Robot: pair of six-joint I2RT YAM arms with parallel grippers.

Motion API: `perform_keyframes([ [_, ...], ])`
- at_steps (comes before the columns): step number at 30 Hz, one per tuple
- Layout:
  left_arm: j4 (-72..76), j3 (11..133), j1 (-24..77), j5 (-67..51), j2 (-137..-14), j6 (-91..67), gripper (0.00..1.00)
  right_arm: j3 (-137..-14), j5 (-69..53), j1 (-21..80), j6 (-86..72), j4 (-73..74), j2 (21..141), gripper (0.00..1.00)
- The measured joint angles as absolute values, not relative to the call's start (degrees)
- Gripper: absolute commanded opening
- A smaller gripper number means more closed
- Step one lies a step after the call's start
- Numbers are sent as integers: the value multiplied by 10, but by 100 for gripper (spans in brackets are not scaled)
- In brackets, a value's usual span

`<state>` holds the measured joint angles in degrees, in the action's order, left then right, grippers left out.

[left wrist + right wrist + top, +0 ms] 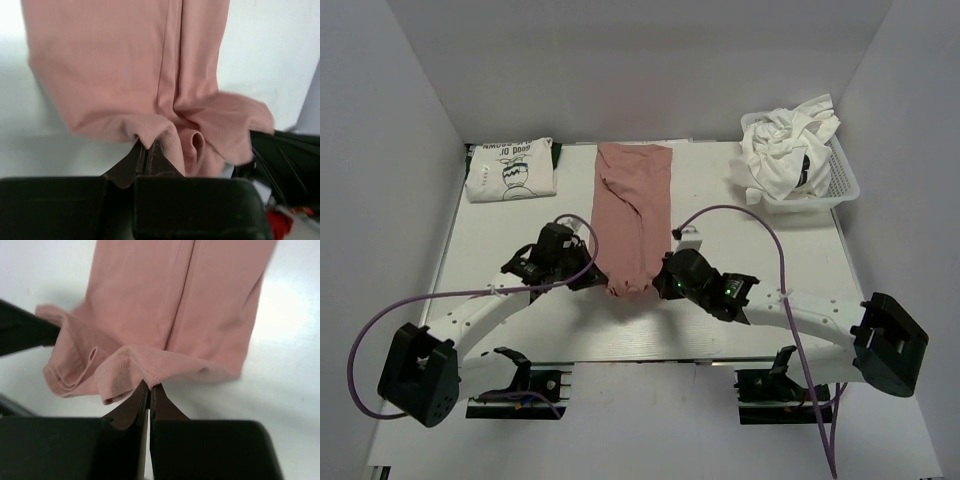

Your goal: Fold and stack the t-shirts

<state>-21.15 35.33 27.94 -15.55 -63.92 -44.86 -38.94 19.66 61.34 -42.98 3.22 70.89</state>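
Two arms meet at the near hem of a dusty pink cotton t-shirt (633,200). It lies folded lengthwise into a long narrow strip down the middle of the white worktop (490,240), with its far end close to the back wall. A seam-like crease runs along its length.

The left end effector (146,152) is clamped on the hem at the near left corner. In its wrist view the brown tips are pressed together with a small fold of pink cloth pinched between them, and the fabric bunches into loose curls just to the right. The right end effector (150,390) is likewise closed on the stitched hem at the near right corner, and the edge is raised a little where it bites. The two stand just beside each other, with only the width of the strip between them.

At the far left corner a white t-shirt with black cartoon print and lettering (510,170) lies folded flat, well apart from the pink one. At the far right a white plastic basket (845,180) holds crumpled white t-shirts (785,150) heaped above its rim.
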Motion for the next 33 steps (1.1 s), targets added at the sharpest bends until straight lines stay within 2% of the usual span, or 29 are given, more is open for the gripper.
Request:
perform_keyframes([
  [10, -224, 588, 262, -38, -834, -439, 0, -536, 239, 502, -376, 26, 821, 0],
  [15, -231, 691, 246, -4, -924, -425, 0, -606, 215, 443, -347, 13, 894, 0],
  [21, -241, 758, 217, 13, -1022, -413, 0, -691, 169, 389, -324, -1, 997, 0],
  [22, -243, 768, 213, 14, -1039, -413, 3, -702, 160, 384, -323, -1, 1015, 0],
  [23, -242, 777, 207, 14, -1057, -412, 12, -713, 153, 377, -321, 0, 1032, 0],
  [24, -243, 784, 202, 12, -1072, -410, 41, -728, 144, 370, -319, 4, 1052, 0],
  [25, -241, 790, 197, 11, -1087, -403, 61, -744, 134, 364, -317, 6, 1071, 0],
  [26, -241, 798, 192, 7, -1102, -400, 81, -759, 125, 359, -315, 13, 1090, 14],
  [28, -241, 824, 184, 0, -1132, -391, 100, -796, 111, 349, -315, 36, 1124, 37],
  [29, -244, 837, 181, -3, -1143, -386, 100, -816, 105, 343, -312, 46, 1142, 47],
  [30, -249, 852, 178, -6, -1152, -385, 100, -840, 97, 338, -309, 63, 1159, 86],
  [31, -253, 867, 175, -7, -1159, -382, 100, -865, 87, 333, -302, 79, 1175, 90],
  [33, -255, 876, 172, -8, -1155, -375, 100, -890, 73, 326, -286, 93, 1186, 90],
])
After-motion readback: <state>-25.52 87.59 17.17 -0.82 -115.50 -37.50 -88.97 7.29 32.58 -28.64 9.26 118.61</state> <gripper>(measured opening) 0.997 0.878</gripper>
